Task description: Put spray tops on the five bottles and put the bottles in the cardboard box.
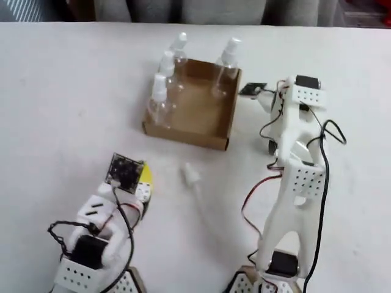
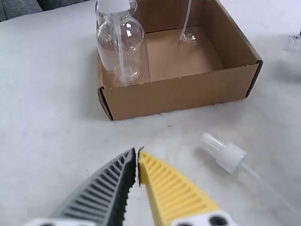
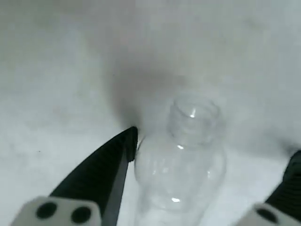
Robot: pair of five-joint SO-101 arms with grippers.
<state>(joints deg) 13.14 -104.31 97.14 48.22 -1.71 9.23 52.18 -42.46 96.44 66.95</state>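
Observation:
The cardboard box [image 1: 189, 137] stands mid-table and holds several clear bottles with spray tops: three along one side [image 1: 160, 104] and one in the far corner [image 1: 226, 67]. A loose spray top [image 1: 190, 176] with its long tube lies on the table in front of the box. My left gripper [image 2: 138, 155] is shut and empty, a little short of this spray top [image 2: 225, 153] and of the box [image 2: 178, 96]. My right gripper [image 3: 214, 146] is open, its fingers [image 3: 115, 165] on either side of an uncapped clear bottle [image 3: 183, 155]. In the high view the right arm [image 1: 299, 152] hides that bottle.
The white table [image 1: 67, 97] has free room to the left of the box and between the two arms. Red and black cables [image 1: 253, 201] hang beside the right arm. The table's far edge runs along the top of the high view.

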